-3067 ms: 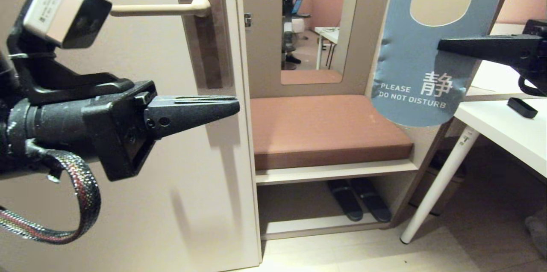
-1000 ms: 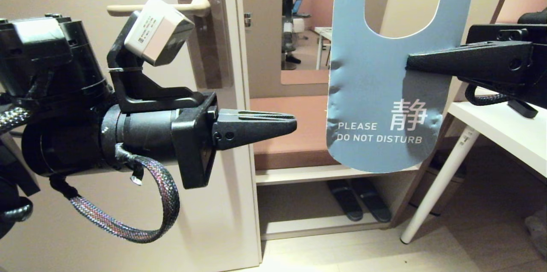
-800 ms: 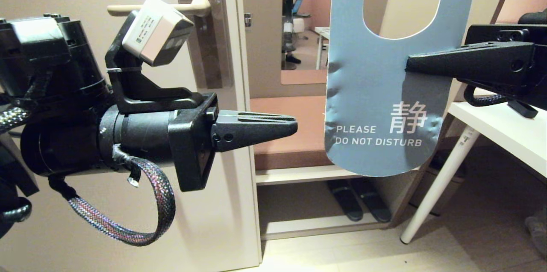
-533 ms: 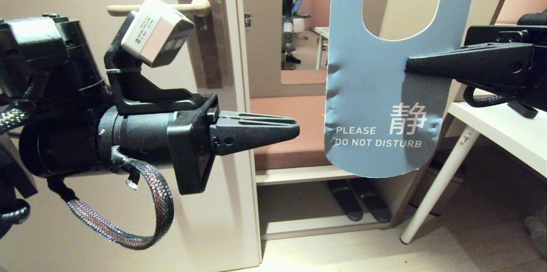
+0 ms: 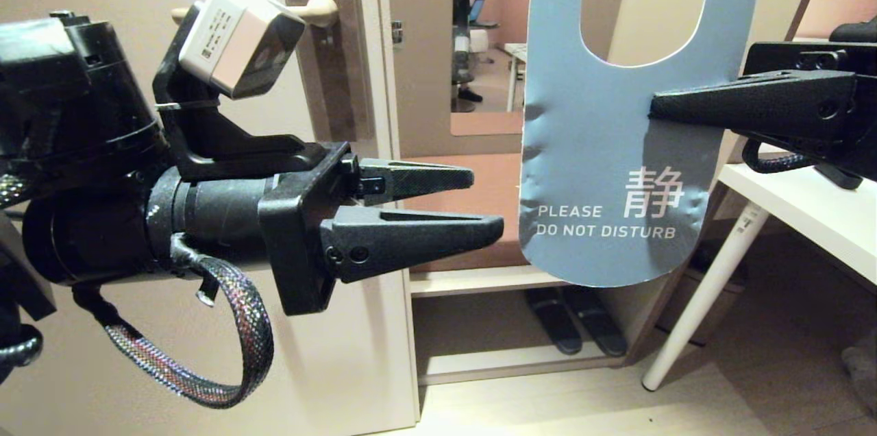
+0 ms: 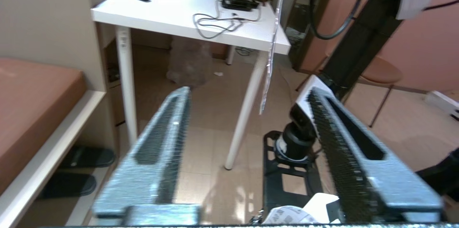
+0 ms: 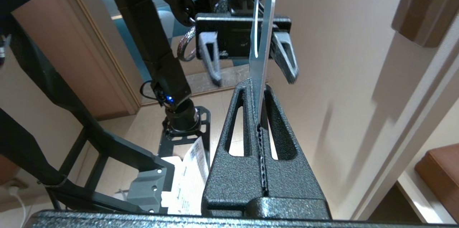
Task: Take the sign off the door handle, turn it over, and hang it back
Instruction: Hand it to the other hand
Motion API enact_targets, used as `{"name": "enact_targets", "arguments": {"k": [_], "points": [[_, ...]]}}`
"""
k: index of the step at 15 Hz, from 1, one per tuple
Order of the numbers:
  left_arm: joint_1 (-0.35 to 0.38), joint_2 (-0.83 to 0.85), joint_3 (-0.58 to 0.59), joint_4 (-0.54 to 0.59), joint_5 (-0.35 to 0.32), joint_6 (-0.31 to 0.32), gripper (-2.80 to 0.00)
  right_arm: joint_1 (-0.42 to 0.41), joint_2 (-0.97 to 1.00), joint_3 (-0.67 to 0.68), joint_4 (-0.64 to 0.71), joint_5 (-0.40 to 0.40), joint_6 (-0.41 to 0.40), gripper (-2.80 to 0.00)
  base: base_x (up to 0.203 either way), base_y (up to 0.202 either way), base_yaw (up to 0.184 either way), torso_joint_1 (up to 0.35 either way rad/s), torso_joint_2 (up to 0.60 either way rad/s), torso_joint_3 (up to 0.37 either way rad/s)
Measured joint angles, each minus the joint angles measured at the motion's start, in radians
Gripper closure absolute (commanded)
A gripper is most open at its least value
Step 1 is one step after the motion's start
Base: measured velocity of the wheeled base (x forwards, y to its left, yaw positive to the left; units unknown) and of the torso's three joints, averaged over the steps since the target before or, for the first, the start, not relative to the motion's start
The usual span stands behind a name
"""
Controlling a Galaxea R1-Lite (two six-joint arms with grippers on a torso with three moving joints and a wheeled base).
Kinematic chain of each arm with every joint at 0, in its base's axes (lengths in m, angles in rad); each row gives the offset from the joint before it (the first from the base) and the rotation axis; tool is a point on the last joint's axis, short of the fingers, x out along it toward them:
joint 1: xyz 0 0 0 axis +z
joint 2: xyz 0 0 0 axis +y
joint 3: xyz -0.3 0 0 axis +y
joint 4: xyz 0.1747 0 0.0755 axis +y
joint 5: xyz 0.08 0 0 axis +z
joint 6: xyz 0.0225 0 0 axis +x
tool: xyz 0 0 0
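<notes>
Our left gripper (image 5: 483,206) at frame centre has parted its previously shut jaws, empty; right gripper (image 5: 654,105) still pinches the sign (image 5: 589,148).

This looks like a hotel guest room, or a mock-up of one, seen at its entrance. A cream door (image 5: 205,354) carries a slim lever door handle (image 5: 316,9) on a tall brownish backplate, and a blue sign (image 5: 603,168) reading "PLEASE DO NOT DISTURB" points to lodging. Beside the door stands a built-in niche with a brown cushioned seat (image 5: 473,175), a tall mirror (image 5: 486,38) above it and a pair of dark slippers (image 5: 575,326) on the shelf below. A white tabletop (image 6: 186,16) on slim legs holds cables, and the walls are pink.
</notes>
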Motion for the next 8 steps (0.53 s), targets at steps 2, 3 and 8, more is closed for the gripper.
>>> {"name": "enact_targets", "arguments": {"k": [2, 3, 8], "points": [[-0.018, 0.004, 0.000, -0.001, -0.001, 0.002, -2.80, 0.006, 0.000, -0.003, -0.001, 0.000, -0.001, 0.00, 0.000, 0.000, 0.000, 0.000, 0.00, 0.000], [-0.022, 0.006, 0.000, -0.001, -0.001, 0.002, -2.80, 0.007, 0.000, -0.006, -0.001, 0.000, -0.001, 0.00, 0.000, 0.000, 0.000, 0.000, 0.00, 0.000], [-0.025, 0.023, -0.007, -0.027, 0.001, 0.003, -2.80, 0.012, 0.005, -0.028, -0.001, 0.000, 0.000, 0.00, 0.000, 0.000, 0.000, 0.000, 0.00, 0.000]]}}
